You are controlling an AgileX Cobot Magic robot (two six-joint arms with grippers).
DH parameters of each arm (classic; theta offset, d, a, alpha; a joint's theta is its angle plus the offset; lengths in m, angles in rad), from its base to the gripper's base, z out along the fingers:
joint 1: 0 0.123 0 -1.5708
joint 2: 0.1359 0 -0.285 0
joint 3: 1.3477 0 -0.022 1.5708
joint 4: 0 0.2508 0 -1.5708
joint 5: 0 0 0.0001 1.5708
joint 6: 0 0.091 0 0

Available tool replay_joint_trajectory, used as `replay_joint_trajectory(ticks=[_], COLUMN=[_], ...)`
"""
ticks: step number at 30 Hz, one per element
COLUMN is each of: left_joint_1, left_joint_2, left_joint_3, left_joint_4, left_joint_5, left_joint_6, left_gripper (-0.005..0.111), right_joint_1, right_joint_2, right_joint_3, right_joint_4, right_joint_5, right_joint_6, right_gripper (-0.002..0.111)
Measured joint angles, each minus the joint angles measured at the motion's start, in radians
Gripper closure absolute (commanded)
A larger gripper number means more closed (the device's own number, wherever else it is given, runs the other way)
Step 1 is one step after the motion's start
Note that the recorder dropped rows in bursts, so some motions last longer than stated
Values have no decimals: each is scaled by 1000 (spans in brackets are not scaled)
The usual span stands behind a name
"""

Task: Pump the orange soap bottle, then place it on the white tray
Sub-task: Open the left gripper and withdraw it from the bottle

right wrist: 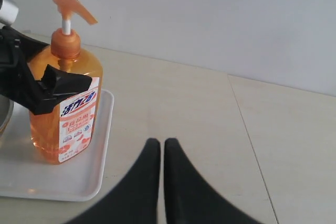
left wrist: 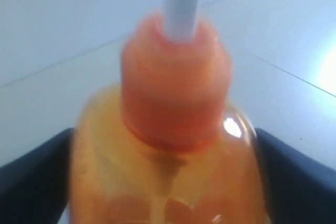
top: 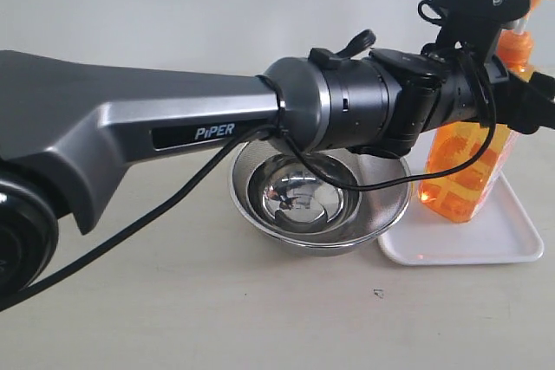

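Note:
The orange soap bottle (top: 460,181) (right wrist: 62,121) stands upright on the white tray (top: 513,244) (right wrist: 37,182), its pump head raised on the white stem. My left gripper (top: 520,100) (left wrist: 164,182) reaches across from the left, one finger (right wrist: 64,85) on each side of the bottle's shoulder. Close up, the bottle (left wrist: 168,129) fills the gap between the dark fingers (left wrist: 31,182); I cannot make out whether they still press it. My right gripper (right wrist: 161,144) hovers over bare table to the tray's right, shut and empty.
A round steel mesh bowl (top: 260,171) with a shiny steel bowl (top: 303,201) inside sits just left of the tray, under the left arm (top: 173,127). A cable (top: 173,205) hangs from that arm. A pale wall rises behind the table.

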Motion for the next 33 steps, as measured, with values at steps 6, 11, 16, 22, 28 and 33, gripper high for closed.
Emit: replay_joint_trajectory(ticks=[6, 11, 16, 22, 28, 33], left_joint_1=[0, 0, 0, 0, 0, -9], left_joint_2=[-6, -9, -22, -64, -100, -108], left_joint_3=[-5, -5, -5, -5, -5, -5], left_joint_4=[0, 0, -13, -53, -113, -117], left_joint_5=[-4, -4, -4, -58, -75, -83], left_joint_6=[-6, -6, -1, 39, 124, 134], left_gripper=[28, 28, 28, 28, 28, 28], right_joint_1=[0, 0, 0, 0, 0, 0], right_joint_2=[0, 0, 0, 0, 0, 0], right_joint_3=[0, 0, 0, 0, 0, 0], right_joint_4=[0, 0, 0, 0, -4, -6], right_joint_5=[0, 0, 0, 0, 0, 0], right_joint_6=[0, -2, -6, -8, -8, -8], right_gripper=[108, 108, 108, 108, 108, 108])
